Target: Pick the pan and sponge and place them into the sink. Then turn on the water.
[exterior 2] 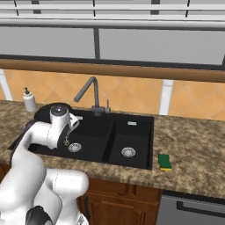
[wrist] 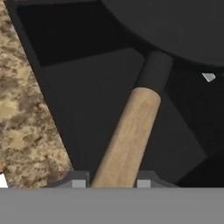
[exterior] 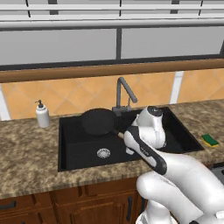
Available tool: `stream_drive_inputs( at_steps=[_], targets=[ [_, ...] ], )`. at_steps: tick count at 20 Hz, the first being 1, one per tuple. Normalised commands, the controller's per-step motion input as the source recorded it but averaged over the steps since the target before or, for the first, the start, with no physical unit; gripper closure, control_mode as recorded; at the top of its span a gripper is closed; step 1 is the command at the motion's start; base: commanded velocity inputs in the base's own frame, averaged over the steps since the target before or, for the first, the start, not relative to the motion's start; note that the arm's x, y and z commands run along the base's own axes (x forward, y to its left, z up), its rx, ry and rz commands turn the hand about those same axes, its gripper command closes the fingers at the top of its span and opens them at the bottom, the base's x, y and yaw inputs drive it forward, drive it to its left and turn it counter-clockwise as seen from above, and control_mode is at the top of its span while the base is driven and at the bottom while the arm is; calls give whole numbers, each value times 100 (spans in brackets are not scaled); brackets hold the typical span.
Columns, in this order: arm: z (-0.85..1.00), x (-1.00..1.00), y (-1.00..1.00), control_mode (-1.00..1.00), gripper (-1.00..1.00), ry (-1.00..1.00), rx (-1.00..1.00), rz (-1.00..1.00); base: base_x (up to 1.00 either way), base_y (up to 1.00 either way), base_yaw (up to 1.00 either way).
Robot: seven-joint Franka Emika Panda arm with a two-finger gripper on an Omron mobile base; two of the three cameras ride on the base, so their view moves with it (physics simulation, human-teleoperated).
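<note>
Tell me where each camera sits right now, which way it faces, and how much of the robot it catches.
Left base view: behind the arm's left, looking down at the sink, the pan held over it; arm at lower right.
Right base view: behind its right, same sink, sponge on the counter; arm at lower left.
Hand view: along the gripper, fingertips flanking the pan's wooden handle above the basin.
Both base views share sink, faucet, soap bottle and sponge.

Pan (exterior: 98, 121) above sink (exterior: 78, 151)
</note>
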Motion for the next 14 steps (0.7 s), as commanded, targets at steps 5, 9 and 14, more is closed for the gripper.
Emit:
stream_drive_inputs(
  at_steps=[5,9,14],
  targets=[
    [-32,77,9,-100,100,7,0,8,0,0,0],
    [-50,66,12,-100,100,12,0,12,0,0,0],
    [-49,51,12,-100,100,7,0,7,0,0,0]
  ],
)
